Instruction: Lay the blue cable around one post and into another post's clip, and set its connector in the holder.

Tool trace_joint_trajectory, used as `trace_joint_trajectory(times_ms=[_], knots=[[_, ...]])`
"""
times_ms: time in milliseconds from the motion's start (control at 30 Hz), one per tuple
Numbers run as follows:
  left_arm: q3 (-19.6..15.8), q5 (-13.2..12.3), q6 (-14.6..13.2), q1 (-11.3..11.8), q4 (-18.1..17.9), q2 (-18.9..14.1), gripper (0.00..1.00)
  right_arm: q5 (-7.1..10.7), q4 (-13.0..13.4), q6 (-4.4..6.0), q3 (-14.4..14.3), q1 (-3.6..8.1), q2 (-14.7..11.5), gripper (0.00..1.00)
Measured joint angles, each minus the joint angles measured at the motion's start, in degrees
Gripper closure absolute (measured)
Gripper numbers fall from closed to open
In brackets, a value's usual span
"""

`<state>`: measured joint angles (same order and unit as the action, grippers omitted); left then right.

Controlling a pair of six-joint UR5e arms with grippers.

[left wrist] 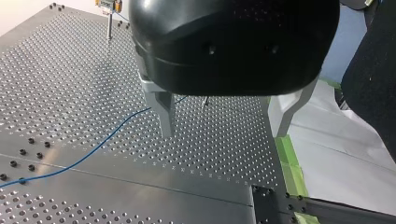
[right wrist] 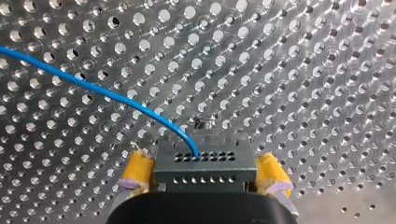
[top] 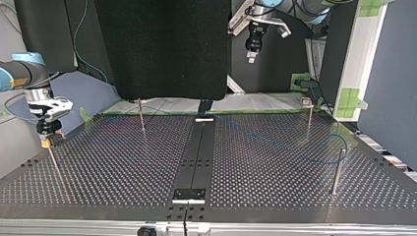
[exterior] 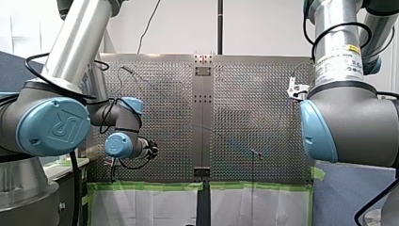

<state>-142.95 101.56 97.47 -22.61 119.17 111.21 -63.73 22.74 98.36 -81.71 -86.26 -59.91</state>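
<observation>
In the right wrist view a grey connector [right wrist: 204, 163] sits between my right gripper's [right wrist: 203, 173] yellow pads [right wrist: 135, 170], which lie against its two sides. The blue cable [right wrist: 98, 88] leaves its face and runs off over the perforated table. At the top view's left my right gripper [top: 49, 140] stands on top of a thin post [top: 55, 164]. The cable [top: 340, 146] loops round a post [top: 336, 172] at that view's right. My left gripper [left wrist: 226, 123] hangs open above the table with nothing between its metal fingers [left wrist: 164, 116]; the cable [left wrist: 93, 150] passes beside it.
Two more thin posts stand at the far side of the top view, one [top: 141, 117] left of the middle and one [top: 309, 117] at the right. A dark centre strip [top: 196, 152] divides the plate. Green tape [left wrist: 290, 165] marks the table's edge by my left gripper.
</observation>
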Motion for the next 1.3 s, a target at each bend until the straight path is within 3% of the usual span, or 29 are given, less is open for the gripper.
trace_joint_trajectory(times_ms=[633, 1300], knots=[[0.0, 0.0, 0.0, 0.0, 0.0, 0.0, 0.00, -0.20, 0.1, 0.04, 0.0, -0.13, 0.0, 0.00], [0.0, 0.0, 0.0, 0.0, 0.0, 0.0, 0.00, -2.12, 0.2, 0.71, 0.0, -0.18, 0.0, 0.00]])
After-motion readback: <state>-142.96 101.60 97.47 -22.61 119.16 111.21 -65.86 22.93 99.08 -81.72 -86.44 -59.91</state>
